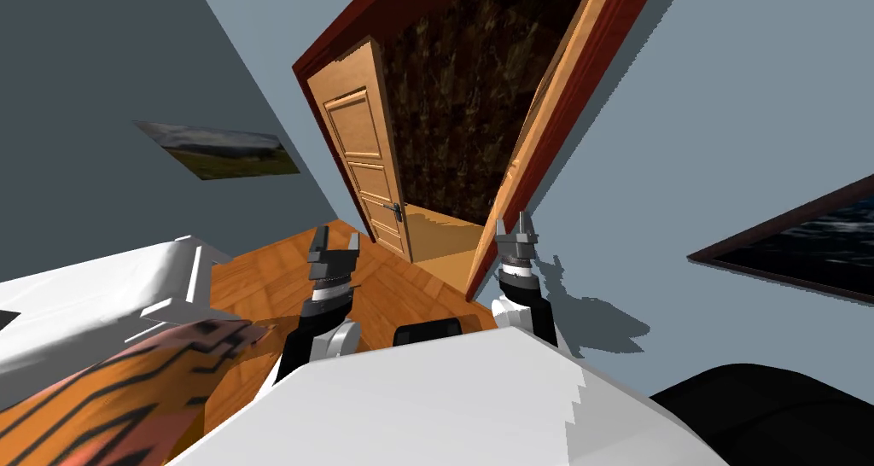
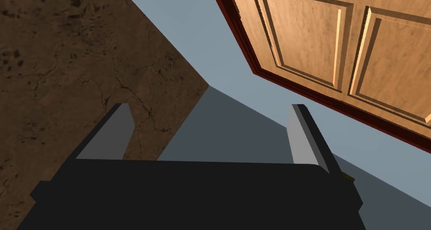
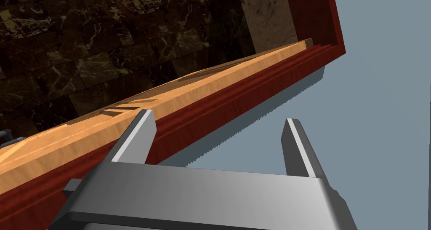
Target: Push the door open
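blue-grey walls [image 1: 725,102] splay around a doorway with a dark red frame [image 1: 623,34]; through it shows a dark marbled wall [image 1: 461,102]; the door seems to have two wooden halves; the left half [image 1: 363,145], panelled, stands closed or nearly so, about in line with its frame; the right half [image 1: 546,119] is seen almost edge-on, lying close along the frame on that side; a wooden floor [image 1: 273,282] runs up to the threshold; a white piece of furniture [image 1: 85,299] sits off to the left, and a picture [image 1: 222,149] hangs on the wall above it.

the left gripper [image 1: 335,241] hangs over the floor, short of the left half and apart from it; its fingers are spread wide with nothing between them; the right gripper [image 1: 515,229] is just beside the lower end of the right half, also spread wide and empty; in its wrist view one finger [image 3: 139,130] overlaps the wooden edge [image 3: 168,101]; whether it touches i cannot tell; a small dark handle [image 1: 393,206] sits on the left half.

by my reading the push is half done, the way through looking open; what may remain is the left half; that calls for the left arm to lay a finger flat against the wood and press forward with the base, keeping clear of the frame.
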Robot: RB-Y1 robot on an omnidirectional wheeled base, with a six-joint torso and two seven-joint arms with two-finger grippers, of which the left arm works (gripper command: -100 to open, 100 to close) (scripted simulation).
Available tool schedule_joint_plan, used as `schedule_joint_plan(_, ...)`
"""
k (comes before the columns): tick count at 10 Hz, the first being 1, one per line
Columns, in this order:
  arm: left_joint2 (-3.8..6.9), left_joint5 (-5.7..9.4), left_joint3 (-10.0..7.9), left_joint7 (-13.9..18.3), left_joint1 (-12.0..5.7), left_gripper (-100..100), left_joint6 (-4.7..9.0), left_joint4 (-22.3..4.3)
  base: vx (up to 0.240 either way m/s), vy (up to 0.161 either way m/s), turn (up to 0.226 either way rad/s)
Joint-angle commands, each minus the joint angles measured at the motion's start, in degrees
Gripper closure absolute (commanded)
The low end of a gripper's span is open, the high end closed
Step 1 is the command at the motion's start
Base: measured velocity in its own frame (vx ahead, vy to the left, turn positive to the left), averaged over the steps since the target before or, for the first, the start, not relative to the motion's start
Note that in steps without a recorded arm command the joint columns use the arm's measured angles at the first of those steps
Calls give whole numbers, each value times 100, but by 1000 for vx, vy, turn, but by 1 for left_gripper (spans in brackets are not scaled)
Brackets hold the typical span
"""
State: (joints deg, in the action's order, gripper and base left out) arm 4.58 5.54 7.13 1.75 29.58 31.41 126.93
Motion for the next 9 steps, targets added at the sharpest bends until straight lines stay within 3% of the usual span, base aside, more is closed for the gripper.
schedule_joint_plan(1,77,-3,102,-19,-8,-100,-33,-164,191,155,-91)
schedule_joint_plan(4,208,-19,320,-62,0,-100,-125,-412,198,128,-83)
schedule_joint_plan(9,423,-47,707,-138,14,-100,-287,-853,178,180,-85)
